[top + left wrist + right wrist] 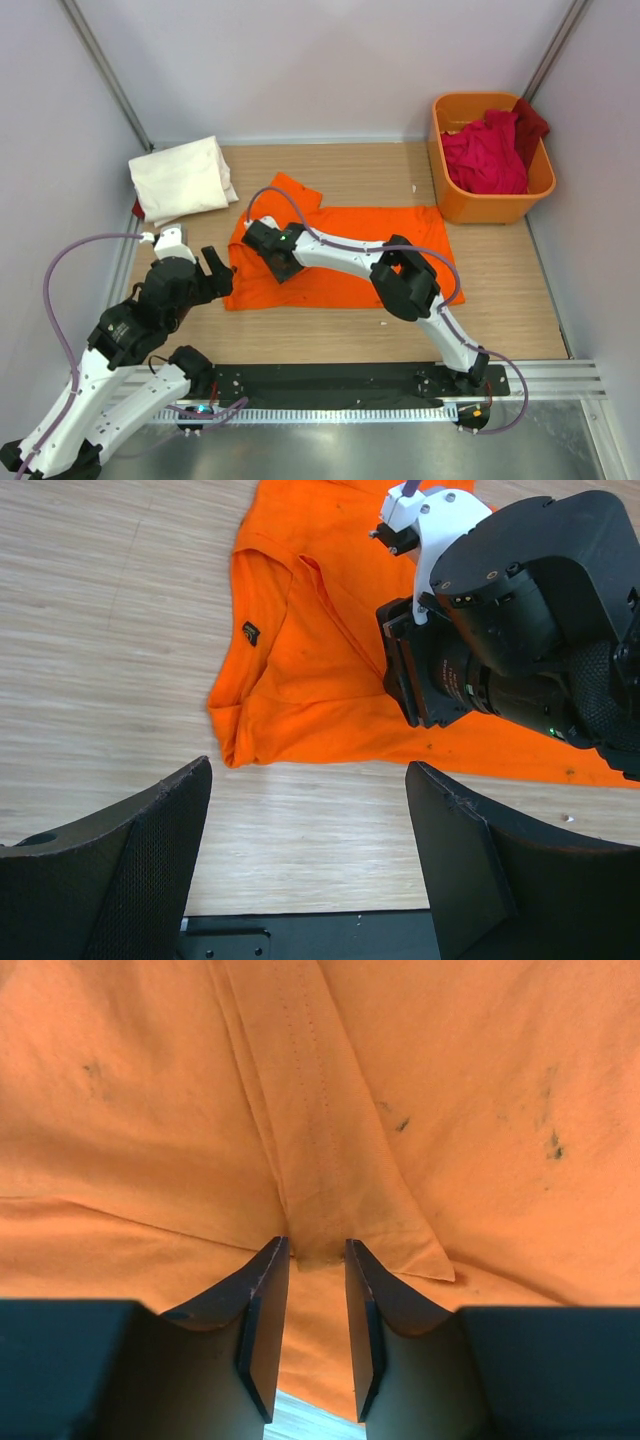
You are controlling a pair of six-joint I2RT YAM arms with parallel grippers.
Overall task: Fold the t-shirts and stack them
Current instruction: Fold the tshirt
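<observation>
The bright orange t-shirt (345, 260) lies spread flat on the middle of the table. My right gripper (258, 238) is down on its left part. In the right wrist view (316, 1250) the jaws stand close together, with the end of a hemmed fold (320, 1160) between the tips. My left gripper (215, 272) is open and empty, just left of the shirt's near left corner (225, 750), over bare wood. A folded cream-white t-shirt (183, 178) lies at the back left. Crimson and dark red t-shirts (487, 152) are heaped in the tub.
The rigid orange tub (447, 195) stands at the back right corner. White walls close in the table on the left, back and right. A black rail (350, 385) runs along the near edge. The right arm's wrist and camera (500, 630) sit close in front of my left gripper.
</observation>
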